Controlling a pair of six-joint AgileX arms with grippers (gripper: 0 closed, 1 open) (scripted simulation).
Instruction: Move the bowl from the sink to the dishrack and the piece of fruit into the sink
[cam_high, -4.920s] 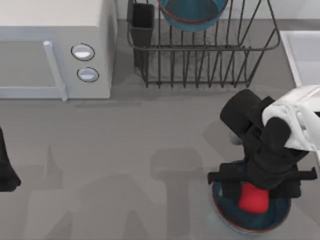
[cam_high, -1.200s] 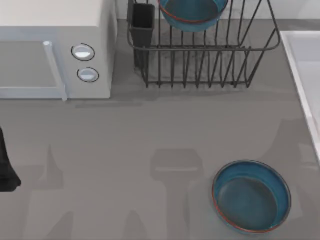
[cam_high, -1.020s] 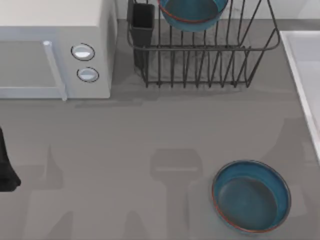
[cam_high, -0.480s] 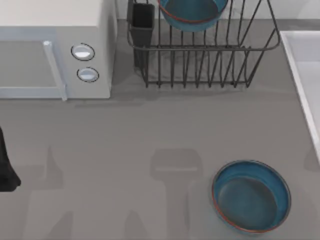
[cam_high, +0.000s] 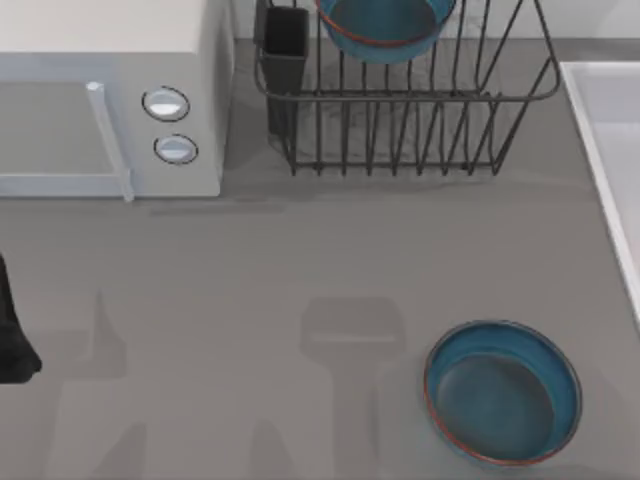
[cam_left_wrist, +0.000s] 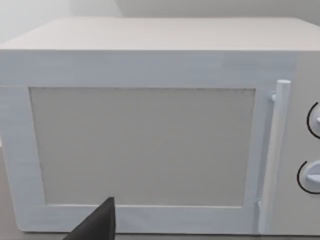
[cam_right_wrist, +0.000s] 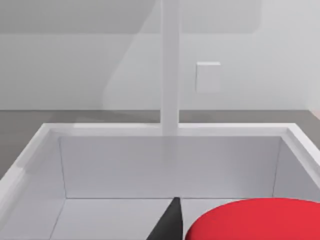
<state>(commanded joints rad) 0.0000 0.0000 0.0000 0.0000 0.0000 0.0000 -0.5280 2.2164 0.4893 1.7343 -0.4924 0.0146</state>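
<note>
The teal-blue bowl (cam_high: 385, 25) sits in the wire dishrack (cam_high: 400, 130) at the back, beside its black utensil cup (cam_high: 285, 45). The sink (cam_high: 600, 150) shows as a pale edge at the table's right. In the right wrist view my right gripper (cam_right_wrist: 200, 234) hangs over the sink basin (cam_right_wrist: 150, 129), shut on the red piece of fruit (cam_right_wrist: 260, 217); one black fingertip (cam_right_wrist: 171, 224) lies against the fruit's side. My left arm (cam_high: 12, 340) stays parked at the table's left edge, with my left gripper (cam_left_wrist: 97, 225) facing the microwave.
A white microwave (cam_high: 100, 100) fills the back left, its door (cam_left_wrist: 142, 147) and handle (cam_left_wrist: 274, 155) close before the left wrist camera. A wide shallow blue dish (cam_high: 502, 392) rests near the front right. A faucet post (cam_right_wrist: 170, 65) rises behind the sink.
My right arm, which stood over the shallow dish with the fruit, has gone off to the right with it. The dish now holds nothing. The left arm has not moved.
</note>
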